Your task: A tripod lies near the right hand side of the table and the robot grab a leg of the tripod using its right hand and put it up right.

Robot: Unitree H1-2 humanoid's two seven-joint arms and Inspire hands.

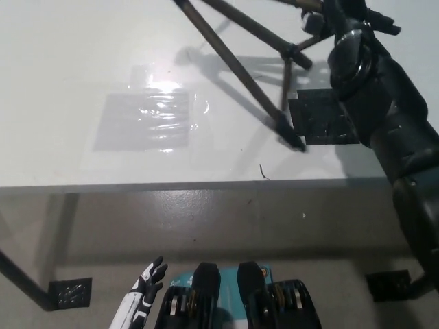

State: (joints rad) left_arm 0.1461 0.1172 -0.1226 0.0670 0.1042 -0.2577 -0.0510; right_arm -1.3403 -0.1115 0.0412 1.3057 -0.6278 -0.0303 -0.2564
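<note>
The tripod stands tilted on the white table, and its head is cut off by the picture's top edge. One long brown leg runs down to a black foot on the table. The centre post's lower end hangs farther back. My black right hand is at the top right, shut around another leg high up; that grip is partly hidden by the wrist. My white left hand hangs below the table's front edge at the lower left, with its fingers apart and nothing in them.
A black square patch lies on the table beside the near foot. A shiny clear sheet lies on the table's left part. The front edge runs across the picture. Table feet stand on the floor below.
</note>
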